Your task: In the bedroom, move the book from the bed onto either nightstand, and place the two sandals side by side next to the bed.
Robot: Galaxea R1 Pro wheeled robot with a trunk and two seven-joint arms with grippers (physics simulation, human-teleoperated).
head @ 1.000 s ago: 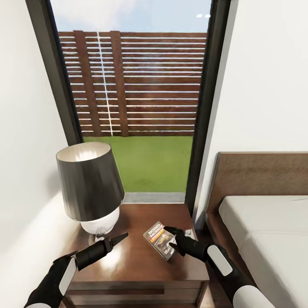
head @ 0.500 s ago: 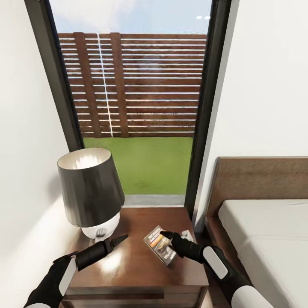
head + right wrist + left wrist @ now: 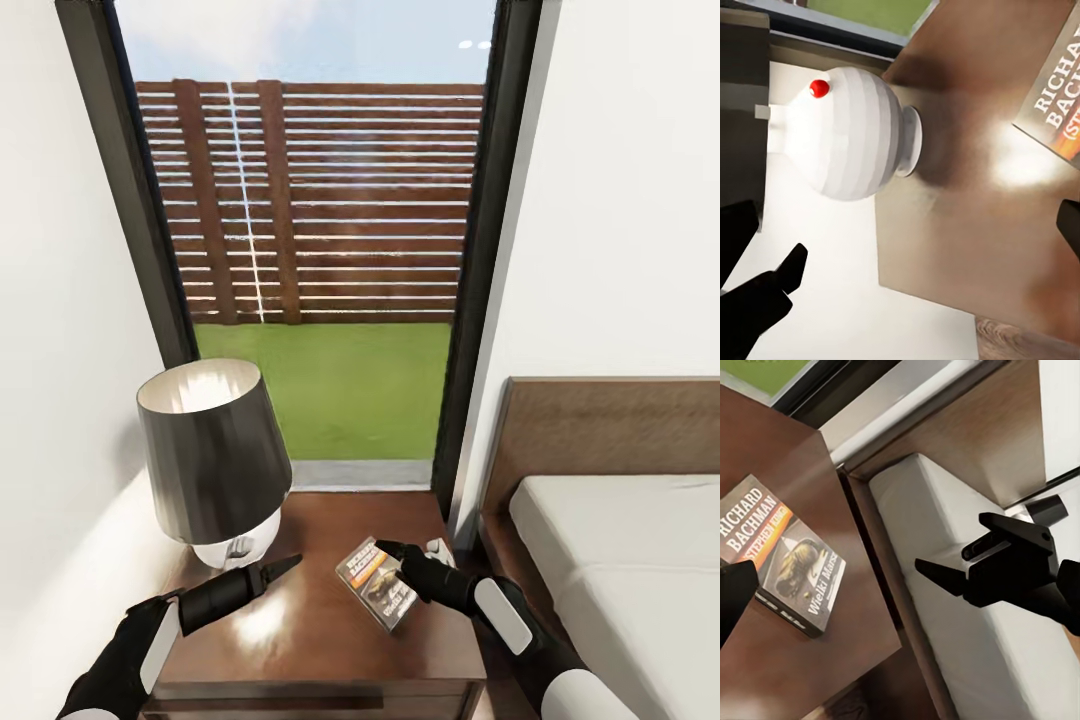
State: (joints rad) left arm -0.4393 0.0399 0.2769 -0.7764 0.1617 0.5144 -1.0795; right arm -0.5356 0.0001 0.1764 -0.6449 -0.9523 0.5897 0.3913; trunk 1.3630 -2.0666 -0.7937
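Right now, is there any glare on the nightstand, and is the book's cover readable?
Head view: a bright sheen on the nightstand by the left gripper; book lettering too small. Left wrist view: cover lettering sharp. Right wrist view: a glare patch beside the book's edge.

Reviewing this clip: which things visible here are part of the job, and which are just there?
Part of the job:
book, lying on the nightstand
nightstand
bed
right gripper, open beside the book

Just there:
lamp on the nightstand
window

Lamp [image 3: 215,455], dark shade, white ribbed base, set at back left corner. Slatted wooden fence [image 3: 320,200] and lawn [image 3: 340,385] seen through window.
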